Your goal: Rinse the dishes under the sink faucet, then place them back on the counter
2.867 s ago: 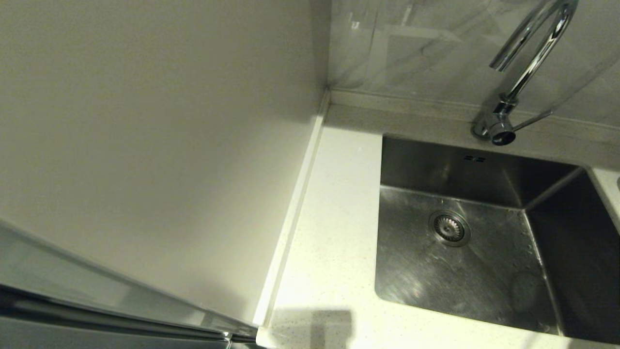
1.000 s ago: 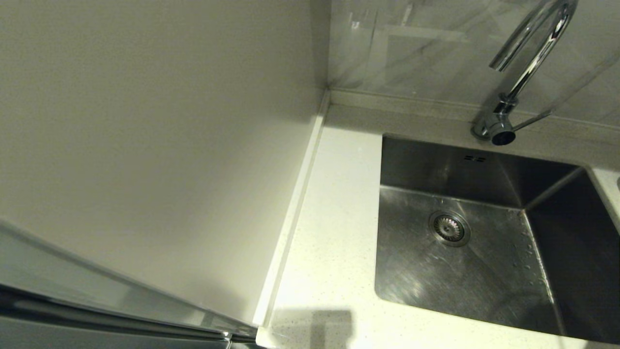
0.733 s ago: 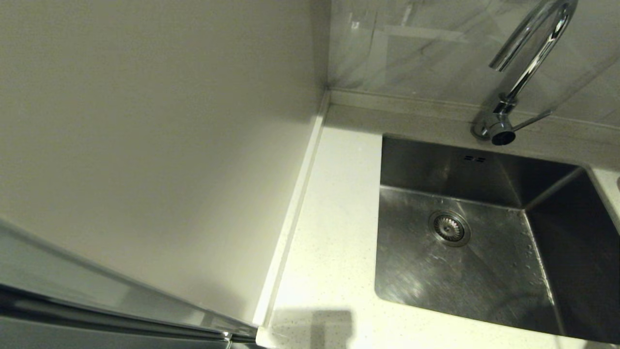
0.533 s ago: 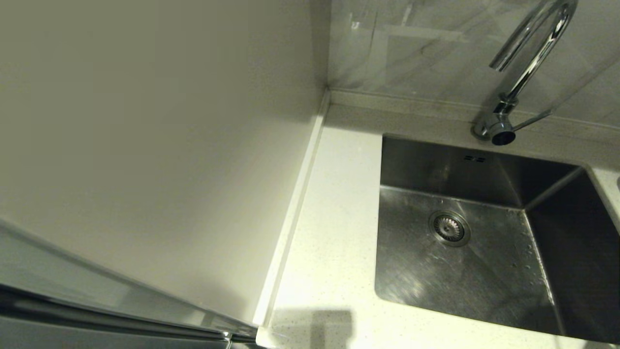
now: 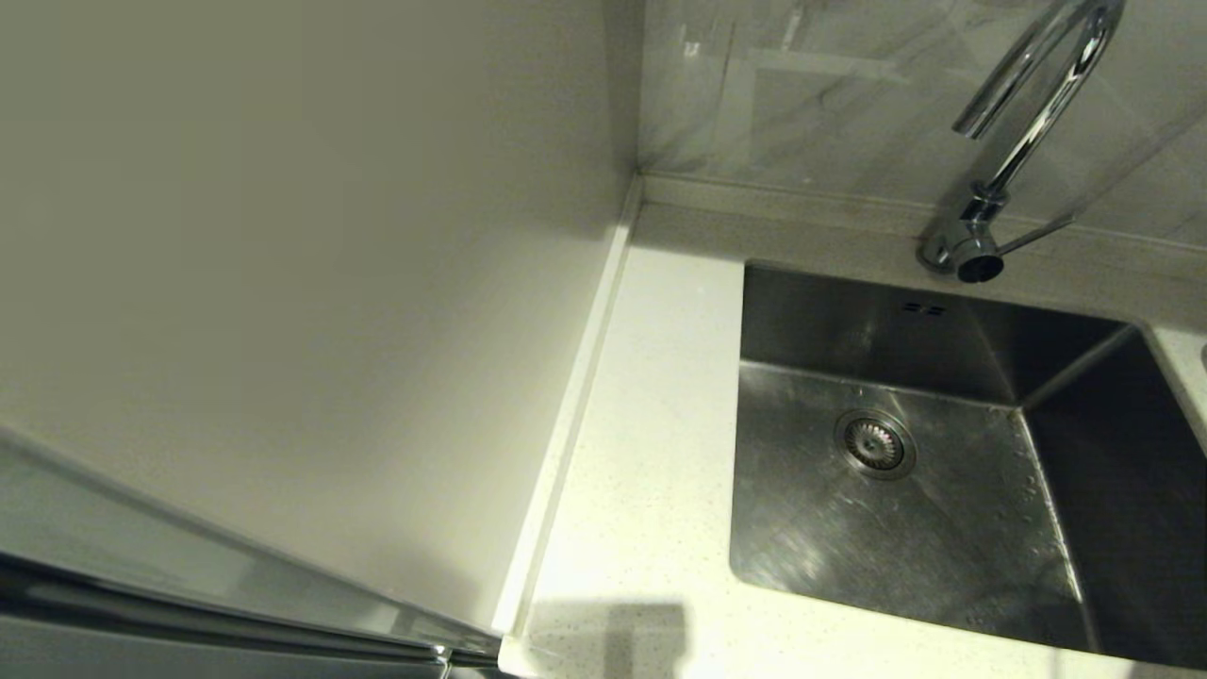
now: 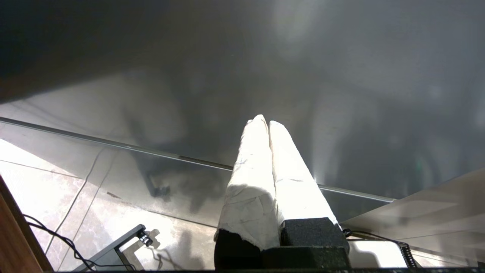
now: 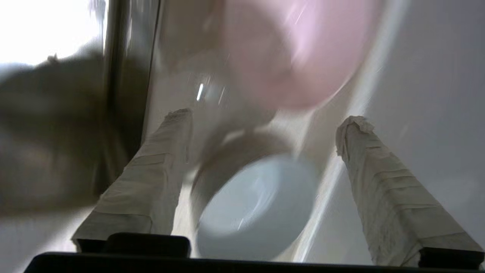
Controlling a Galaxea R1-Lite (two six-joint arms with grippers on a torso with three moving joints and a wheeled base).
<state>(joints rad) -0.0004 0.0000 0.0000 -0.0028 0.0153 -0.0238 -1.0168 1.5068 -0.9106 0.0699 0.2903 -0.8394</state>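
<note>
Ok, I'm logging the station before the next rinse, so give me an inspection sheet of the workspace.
Surface: white speckled counter bare in the head view.
Job's things: sink holds no dish, droplets on its floor; faucet shows no stream; pale blue bowl and pink bowl lie ahead of the right pincer, blurred.
Clutter: nothing seen.
Grippers: left pincer shut, empty, away from the sink; right pincer open above the bowls.
Cables: black cables on the floor.
Surroundings: cream wall panel, tiled backsplash.
</note>
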